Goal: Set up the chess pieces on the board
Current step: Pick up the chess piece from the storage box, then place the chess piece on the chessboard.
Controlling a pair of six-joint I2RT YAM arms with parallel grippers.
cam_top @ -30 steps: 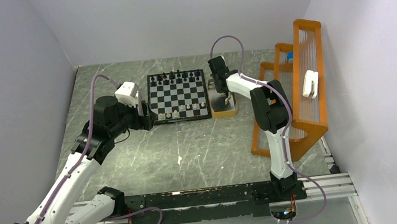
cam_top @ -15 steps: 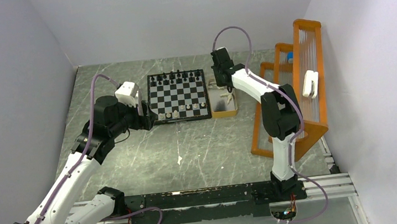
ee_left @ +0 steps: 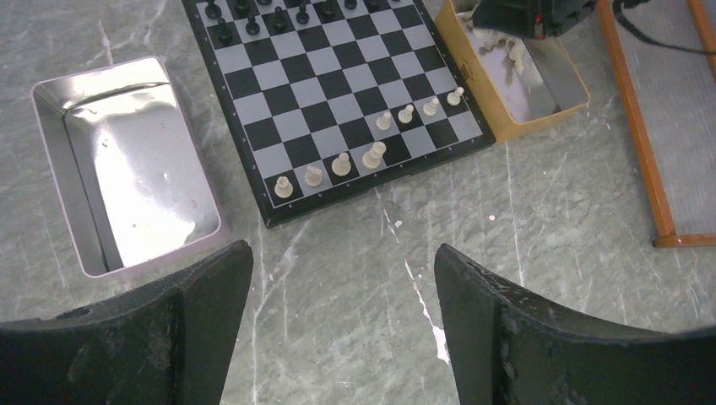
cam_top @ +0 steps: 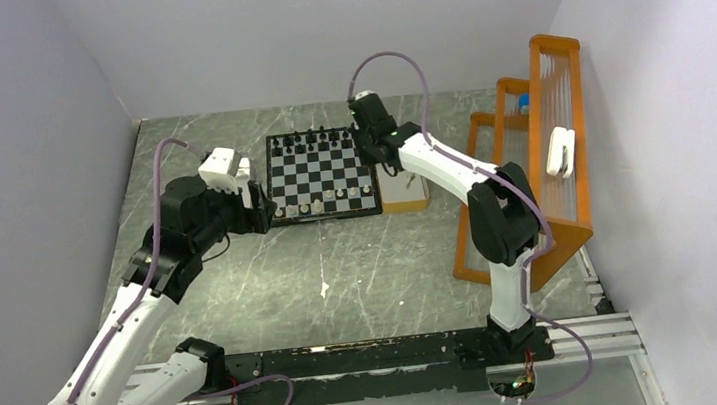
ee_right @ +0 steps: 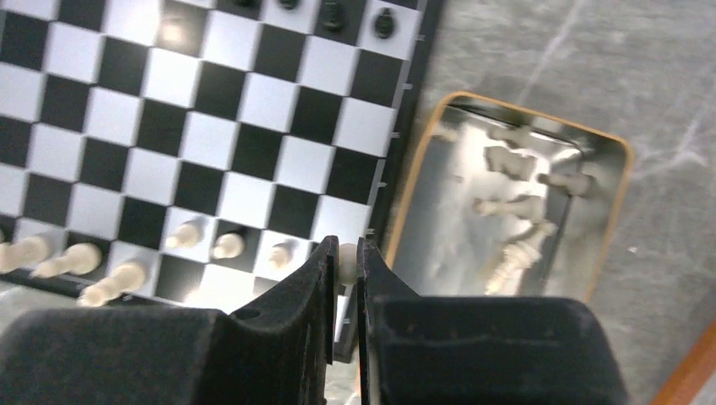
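The left pincer hangs over the table on the left side of the board. Its two fingers are wide apart and hold nothing. Just left of the board lies a shiny metal tray. Some cream pieces stand in the board's two near rows. The right pincer is above the board's right edge, squeezing one small cream piece. Just right of the board sits a tan tray with loose pieces, cream too, lying in it. The black pieces stand in the far rows.
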